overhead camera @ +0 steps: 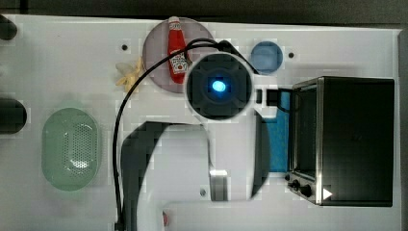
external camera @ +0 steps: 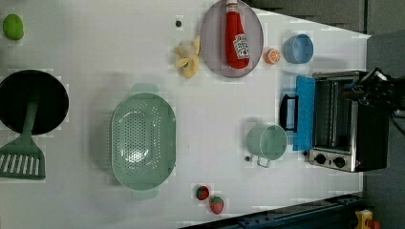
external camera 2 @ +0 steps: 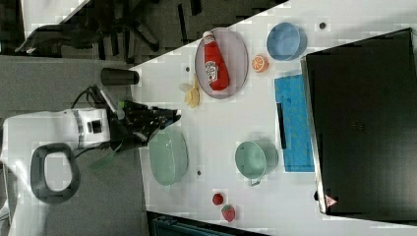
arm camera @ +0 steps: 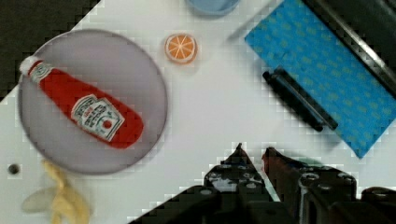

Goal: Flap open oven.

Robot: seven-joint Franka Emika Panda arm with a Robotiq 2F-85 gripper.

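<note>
**rigop_7:** Two questions from me at the remote console. Does the door count as fully flapped open, and how do I get clear cleanly? The boxy toaster oven with the black top and silver front frame (overhead camera: 356,139) sits at the top view's right end of the white desk (external camera: 95,38). Its blue-tinted glass door (overhead camera: 279,144) is swung down and looks flat on the desk, with the black bar handle (arm camera: 299,100) pointing away from the oven mouth.

**benchrat:** Looks done to me. Where's your tool?

**rigop_7:** The tool (arm camera: 253,151) is up off the desk and well apart from the handle. It's released, with just a narrow gap between the fingers and nothing in it.

**benchrat:** Then I'd leave the fingers as they are and stay high. Don't sweep low across the door, because a snagged bar could flip it back up. Watch the mint green metal mug (external camera: 266,141) too, it's just beside the handle.

**rigop_7:** Yeah, and the small orange slice (arm camera: 180,47) is near the door's far corner. I'll keep away from both.

**benchrat:** Check the left view before calling it. If the glass sits level with the desk, you're good.
</note>
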